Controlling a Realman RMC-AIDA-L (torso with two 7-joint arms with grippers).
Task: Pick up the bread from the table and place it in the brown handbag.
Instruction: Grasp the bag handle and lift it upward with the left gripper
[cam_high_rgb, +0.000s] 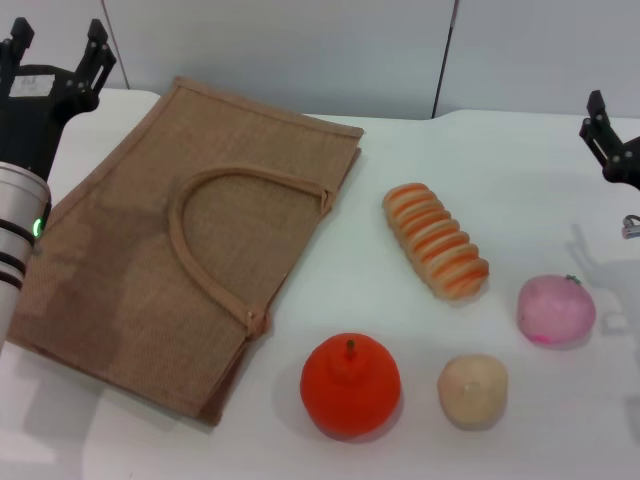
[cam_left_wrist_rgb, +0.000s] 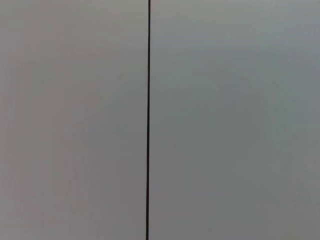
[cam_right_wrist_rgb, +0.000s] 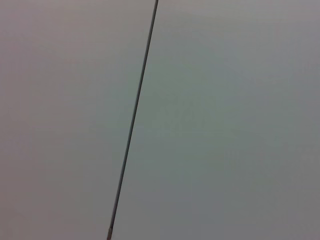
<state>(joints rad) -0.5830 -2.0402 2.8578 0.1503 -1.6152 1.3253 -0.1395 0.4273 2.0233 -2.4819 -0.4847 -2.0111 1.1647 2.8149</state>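
The bread (cam_high_rgb: 436, 240), a ridged loaf with orange and cream stripes, lies on the white table (cam_high_rgb: 500, 160) right of centre. The brown handbag (cam_high_rgb: 150, 260) lies flat on the table's left half, its looped handle (cam_high_rgb: 215, 215) on top. My left gripper (cam_high_rgb: 58, 45) is held up at the far left, above the bag's back corner, open and empty. At the right edge, my right gripper (cam_high_rgb: 610, 140) is raised behind and to the right of the bread, well apart from it. Both wrist views show only a grey wall with a dark seam.
An orange-red round fruit (cam_high_rgb: 350, 386) sits near the front edge. A beige ball (cam_high_rgb: 472, 390) lies to its right. A pink round item (cam_high_rgb: 556, 309) lies at the right, in front of the bread. The bag's right edge is near the bread.
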